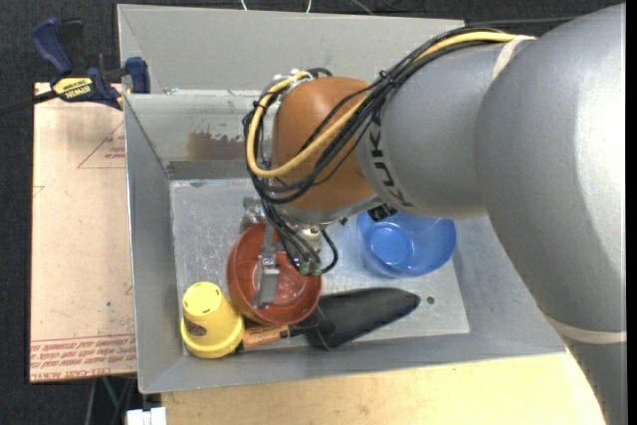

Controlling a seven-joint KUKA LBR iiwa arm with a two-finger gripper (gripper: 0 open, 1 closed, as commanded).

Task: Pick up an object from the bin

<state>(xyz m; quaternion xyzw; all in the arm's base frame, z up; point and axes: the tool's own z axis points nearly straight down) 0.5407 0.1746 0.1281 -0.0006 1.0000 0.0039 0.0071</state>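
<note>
My gripper [269, 282] reaches down into a red round bowl [249, 279] near the bin's front left of centre. Its metal fingers stand inside the bowl, over the bowl's floor. A yellow cup [207, 318] stands upside down just left of the bowl, in the front left corner. A black scoop-shaped tool [363, 314] with a brown handle end lies along the front, touching the bowl's lower right rim.
A blue bowl [403, 247] sits right of the gripper, partly under the arm. The arm with its orange cover and cables overhangs the bin's middle and right side. Bare floor shows along the left wall.
</note>
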